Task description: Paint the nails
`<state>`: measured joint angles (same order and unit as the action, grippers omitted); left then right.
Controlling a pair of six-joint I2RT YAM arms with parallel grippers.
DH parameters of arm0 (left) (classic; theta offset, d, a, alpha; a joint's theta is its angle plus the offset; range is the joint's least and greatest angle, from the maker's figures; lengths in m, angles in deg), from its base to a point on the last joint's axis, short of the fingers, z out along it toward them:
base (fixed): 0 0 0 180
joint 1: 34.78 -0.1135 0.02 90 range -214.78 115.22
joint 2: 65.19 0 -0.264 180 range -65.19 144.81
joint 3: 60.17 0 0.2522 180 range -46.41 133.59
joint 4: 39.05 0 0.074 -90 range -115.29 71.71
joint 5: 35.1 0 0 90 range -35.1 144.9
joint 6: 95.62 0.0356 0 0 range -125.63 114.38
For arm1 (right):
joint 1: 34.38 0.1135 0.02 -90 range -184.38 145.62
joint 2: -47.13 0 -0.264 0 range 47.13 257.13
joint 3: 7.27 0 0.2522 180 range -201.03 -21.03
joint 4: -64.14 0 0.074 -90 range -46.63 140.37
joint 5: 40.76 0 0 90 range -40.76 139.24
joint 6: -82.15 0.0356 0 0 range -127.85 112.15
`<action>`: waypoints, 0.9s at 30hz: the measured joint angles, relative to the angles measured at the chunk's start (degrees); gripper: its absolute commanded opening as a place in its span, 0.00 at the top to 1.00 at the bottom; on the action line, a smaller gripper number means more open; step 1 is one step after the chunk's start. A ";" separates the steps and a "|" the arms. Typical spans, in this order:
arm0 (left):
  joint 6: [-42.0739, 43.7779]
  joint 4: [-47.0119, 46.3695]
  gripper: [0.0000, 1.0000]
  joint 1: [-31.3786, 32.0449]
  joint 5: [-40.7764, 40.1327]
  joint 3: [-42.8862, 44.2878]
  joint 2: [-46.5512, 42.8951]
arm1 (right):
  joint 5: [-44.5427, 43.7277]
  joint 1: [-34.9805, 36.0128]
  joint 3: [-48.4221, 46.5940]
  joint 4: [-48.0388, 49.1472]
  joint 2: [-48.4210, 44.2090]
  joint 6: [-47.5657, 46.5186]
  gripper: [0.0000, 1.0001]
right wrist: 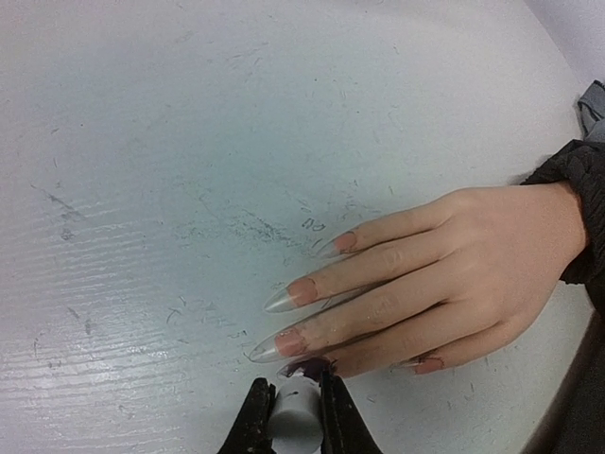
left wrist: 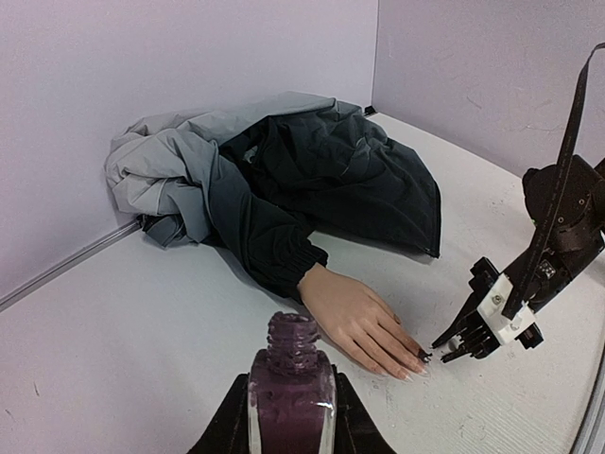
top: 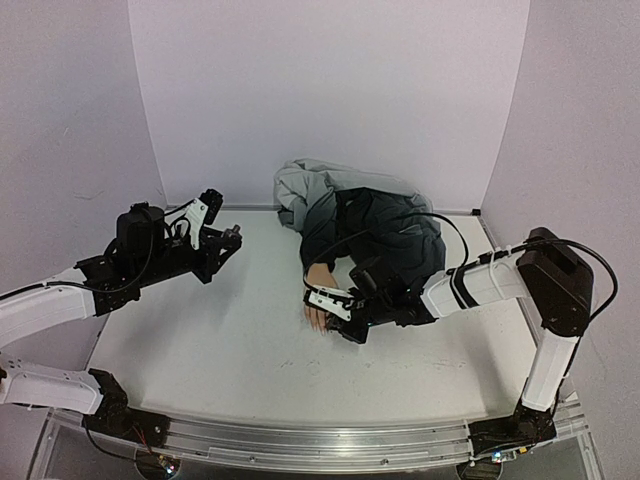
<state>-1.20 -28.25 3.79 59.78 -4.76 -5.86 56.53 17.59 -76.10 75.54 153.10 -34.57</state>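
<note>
A pale mannequin hand lies flat on the table, its wrist in a dark jacket sleeve. The nails are long and pointed: four show skin-tone bases with clear tips, and one is dark purple. My right gripper is shut on the white brush cap, right at that dark nail; the brush itself is hidden. From the left wrist the right gripper sits at the fingertips. My left gripper is shut on the uncapped purple polish bottle, held upright away to the hand's left.
A grey and black jacket is heaped at the back of the table, against the wall. The right arm reaches across over the jacket's near side. White walls close in the table on three sides.
</note>
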 measured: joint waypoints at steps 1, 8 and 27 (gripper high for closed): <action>0.00 0.00 1.00 0.00 -0.02 0.00 0.00 | 0.02 0.00 0.02 -0.02 0.00 0.02 1.00; 0.00 0.00 1.00 -0.02 0.00 0.00 0.00 | 0.31 0.20 0.09 -0.28 0.00 0.20 1.00; 0.00 0.00 1.00 -0.02 0.02 0.00 0.00 | 0.66 0.22 0.09 -0.81 0.00 0.22 1.00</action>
<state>-1.20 -28.25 3.77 59.80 -4.76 -5.86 57.19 17.81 -76.01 74.73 153.10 -34.35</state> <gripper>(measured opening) 0.211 0.133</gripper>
